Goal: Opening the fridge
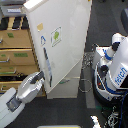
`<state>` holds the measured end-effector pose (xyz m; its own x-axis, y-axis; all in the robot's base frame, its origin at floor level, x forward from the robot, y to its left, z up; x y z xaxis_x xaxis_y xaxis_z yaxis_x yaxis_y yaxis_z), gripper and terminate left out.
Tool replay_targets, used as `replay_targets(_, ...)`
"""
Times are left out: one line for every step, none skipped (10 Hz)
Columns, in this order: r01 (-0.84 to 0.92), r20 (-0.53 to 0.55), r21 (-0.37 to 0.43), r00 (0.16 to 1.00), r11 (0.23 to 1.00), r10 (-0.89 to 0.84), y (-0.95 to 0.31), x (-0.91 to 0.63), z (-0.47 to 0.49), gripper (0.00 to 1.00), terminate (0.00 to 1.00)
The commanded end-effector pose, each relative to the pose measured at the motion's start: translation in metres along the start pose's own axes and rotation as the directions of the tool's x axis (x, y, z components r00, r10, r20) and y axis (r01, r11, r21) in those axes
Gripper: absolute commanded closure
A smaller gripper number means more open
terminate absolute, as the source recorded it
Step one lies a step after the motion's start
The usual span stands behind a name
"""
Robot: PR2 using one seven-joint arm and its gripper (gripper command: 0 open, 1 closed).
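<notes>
The tall white fridge [75, 87] stands in the middle of the exterior view. Its large upper door [70, 50] has swung partly out from the body, so its lower edge runs slantwise. The door carries a small green-marked sticker [56, 35] and a long vertical handle [46, 62]. My gripper [43, 77] reaches in from the lower left and its fingers are at the door's left edge, beside the lower part of the handle. The lower drawers are mostly hidden behind the open door.
A tan wooden drawer cabinet [14, 55] stands right beside the fridge on the exterior view's left. A white robot base with cables [116, 67] stands on the exterior view's right, close to the fridge. Dark floor [55, 112] lies in front.
</notes>
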<state>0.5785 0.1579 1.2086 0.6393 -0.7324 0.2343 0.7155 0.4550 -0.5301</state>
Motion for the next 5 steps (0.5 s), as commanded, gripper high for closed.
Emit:
replay_targets(0.518, -0.068, 0.193, 0.855, 0.834, -0.515, -0.361, -0.136, 0.074, 1.00, 0.00)
replay_targets(0.445, -0.071, 0.219, 0.895, 0.868, -0.441, -0.312, -0.140, 0.075, 1.00, 0.00)
replay_targets(0.304, -0.038, 0.247, 0.952, 0.920, -0.304, -0.227, -0.139, 0.075, 1.00, 0.00)
replay_targets(0.212, -0.002, 0.297, 0.975, 0.931, -0.222, -0.181, -0.144, 0.081, 0.00, 0.00)
replay_targets(0.124, 0.034, 0.337, 0.989, 0.933, -0.144, -0.138, -0.157, 0.087, 0.00, 0.00)
